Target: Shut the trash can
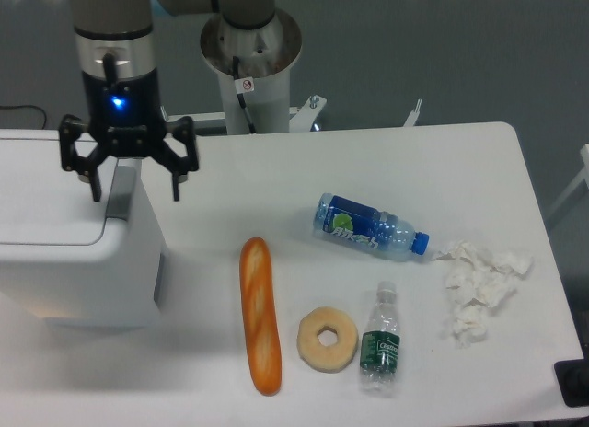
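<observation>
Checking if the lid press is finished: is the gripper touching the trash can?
Cannot tell. The single camera looks down on the open gripper above the trash can edge, so overlap hides any gap.

arm: descends vertically from the top-left of the view, wrist pointing down at a slant | wrist: blue light lit | gripper (133, 190): black, two fingers (175, 177) spread wide apart, tips pointing down, nothing between them

Trash can (74, 252) fills left edge, baguette (260, 315) nearest obstacle
</observation>
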You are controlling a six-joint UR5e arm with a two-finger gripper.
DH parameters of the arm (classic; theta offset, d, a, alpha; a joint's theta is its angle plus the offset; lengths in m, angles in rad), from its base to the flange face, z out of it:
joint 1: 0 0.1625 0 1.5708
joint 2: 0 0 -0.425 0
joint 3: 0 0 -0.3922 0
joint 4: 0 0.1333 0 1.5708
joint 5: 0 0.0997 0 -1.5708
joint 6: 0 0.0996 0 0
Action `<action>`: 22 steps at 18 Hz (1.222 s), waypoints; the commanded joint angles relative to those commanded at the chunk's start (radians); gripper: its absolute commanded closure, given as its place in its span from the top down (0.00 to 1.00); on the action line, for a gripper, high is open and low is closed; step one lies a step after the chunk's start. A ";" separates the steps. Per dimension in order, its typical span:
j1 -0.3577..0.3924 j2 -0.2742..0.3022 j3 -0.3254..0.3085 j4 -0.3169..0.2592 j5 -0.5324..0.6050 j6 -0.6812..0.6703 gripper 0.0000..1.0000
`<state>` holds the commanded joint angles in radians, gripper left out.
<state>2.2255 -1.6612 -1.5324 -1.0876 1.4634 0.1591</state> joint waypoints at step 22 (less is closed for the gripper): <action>0.448 -0.370 0.143 -0.038 0.186 0.914 1.00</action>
<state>2.6736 -2.0309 -1.3899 -1.1258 1.6490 1.0734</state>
